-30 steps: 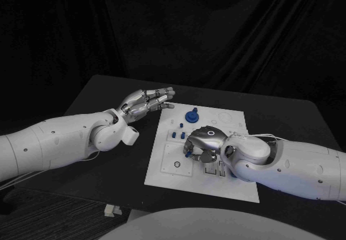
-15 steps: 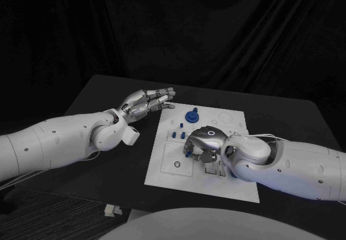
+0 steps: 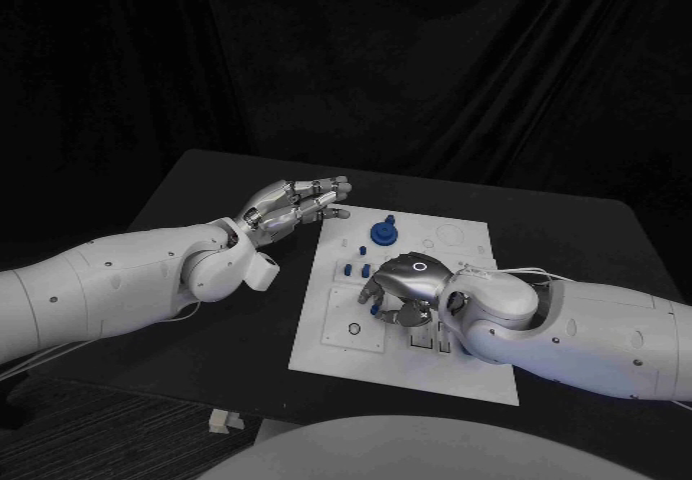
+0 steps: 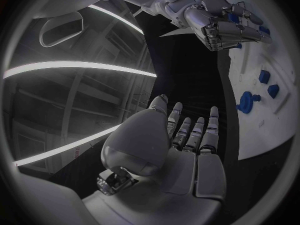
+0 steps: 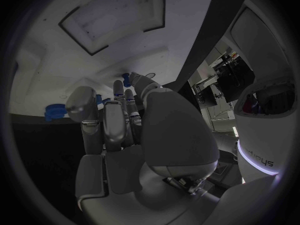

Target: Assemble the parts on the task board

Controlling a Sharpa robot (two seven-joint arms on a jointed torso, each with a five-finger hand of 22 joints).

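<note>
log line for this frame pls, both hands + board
left hand: open, over table off board's far left corner | right hand: fingers curled down over task board, hold unclear | blue knob part: standing at far end

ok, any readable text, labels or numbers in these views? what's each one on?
"sharp...": start of a dark word on the robot's white body, right wrist view; its end is cut off by the robot hand's arm.
White board: printed outlines, no readable words or numbers.
Blue parts: no markings visible.
Left robot hand and right robot hand: no legible labels.
</note>
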